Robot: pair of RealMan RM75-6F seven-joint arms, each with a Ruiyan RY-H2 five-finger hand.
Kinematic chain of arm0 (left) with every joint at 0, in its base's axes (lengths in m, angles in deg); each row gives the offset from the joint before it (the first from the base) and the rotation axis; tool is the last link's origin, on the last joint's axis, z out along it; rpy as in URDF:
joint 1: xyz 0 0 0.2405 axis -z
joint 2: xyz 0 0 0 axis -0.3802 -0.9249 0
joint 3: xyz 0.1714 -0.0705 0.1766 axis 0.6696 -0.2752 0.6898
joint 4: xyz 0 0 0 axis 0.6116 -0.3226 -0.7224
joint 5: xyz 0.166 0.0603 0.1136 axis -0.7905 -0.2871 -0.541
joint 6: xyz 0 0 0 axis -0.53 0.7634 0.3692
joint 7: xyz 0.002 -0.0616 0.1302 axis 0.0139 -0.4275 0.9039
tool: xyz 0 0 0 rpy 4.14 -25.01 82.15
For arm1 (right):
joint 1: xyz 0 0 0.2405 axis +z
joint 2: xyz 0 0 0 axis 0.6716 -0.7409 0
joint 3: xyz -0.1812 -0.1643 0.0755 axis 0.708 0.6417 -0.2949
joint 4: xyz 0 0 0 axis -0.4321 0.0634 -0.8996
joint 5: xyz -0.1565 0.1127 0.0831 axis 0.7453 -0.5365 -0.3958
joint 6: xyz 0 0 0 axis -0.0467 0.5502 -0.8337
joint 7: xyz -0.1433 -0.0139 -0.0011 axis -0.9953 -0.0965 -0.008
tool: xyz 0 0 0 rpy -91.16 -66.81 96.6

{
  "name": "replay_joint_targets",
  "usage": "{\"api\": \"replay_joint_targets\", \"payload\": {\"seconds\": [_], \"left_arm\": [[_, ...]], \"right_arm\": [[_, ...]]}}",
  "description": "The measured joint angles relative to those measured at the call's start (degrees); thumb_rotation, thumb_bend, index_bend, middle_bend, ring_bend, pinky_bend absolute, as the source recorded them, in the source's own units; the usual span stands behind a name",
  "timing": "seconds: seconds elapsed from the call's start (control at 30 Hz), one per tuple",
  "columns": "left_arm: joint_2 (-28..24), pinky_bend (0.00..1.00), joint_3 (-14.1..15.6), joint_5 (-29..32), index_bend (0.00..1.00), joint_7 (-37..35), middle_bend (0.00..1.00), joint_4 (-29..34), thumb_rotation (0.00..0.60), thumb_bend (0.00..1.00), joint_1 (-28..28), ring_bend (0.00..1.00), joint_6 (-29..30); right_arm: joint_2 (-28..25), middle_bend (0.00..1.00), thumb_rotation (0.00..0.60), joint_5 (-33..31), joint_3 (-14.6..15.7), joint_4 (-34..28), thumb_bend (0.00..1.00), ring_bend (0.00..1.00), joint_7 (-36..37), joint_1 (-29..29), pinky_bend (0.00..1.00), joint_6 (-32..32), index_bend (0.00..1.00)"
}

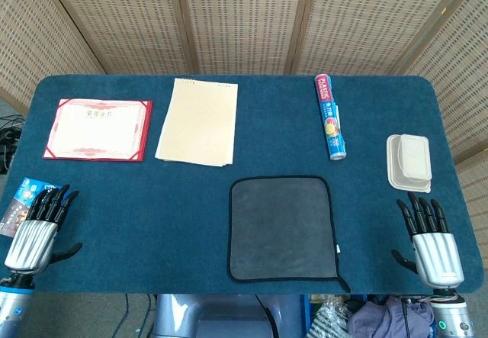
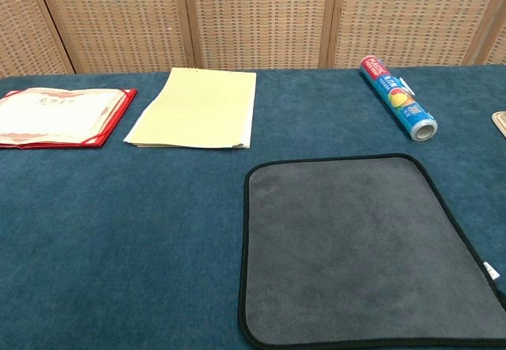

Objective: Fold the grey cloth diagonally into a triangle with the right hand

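The grey cloth [image 1: 283,228] lies flat and unfolded at the near edge of our blue worktop [image 1: 152,193], between our two hands. Our right hand [image 1: 429,235] hovers beside it, fingers apart and holding nothing; our left hand [image 1: 38,227] hovers likewise, well away. The risk we see: the cloth's near right corner [image 1: 345,283] hangs at the worktop's edge, so a loose pinch could drag the whole cloth instead of lifting one layer, leaving a crooked triangle.
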Motion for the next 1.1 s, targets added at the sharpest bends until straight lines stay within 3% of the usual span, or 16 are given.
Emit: {"api": "replay_joint_targets", "payload": {"seconds": [1.1], "left_arm": [[-0.4, 0.0, 0.08, -0.33, 0.0, -0.81, 0.0, 0.63, 0.6, 0.16, -0.03, 0.0, 0.08]], "right_arm": [[0.1, 0.0, 0.6, 0.29, 0.28, -0.64, 0.08, 0.0, -1.07, -0.3, 0.0, 0.04, 0.03]]}}
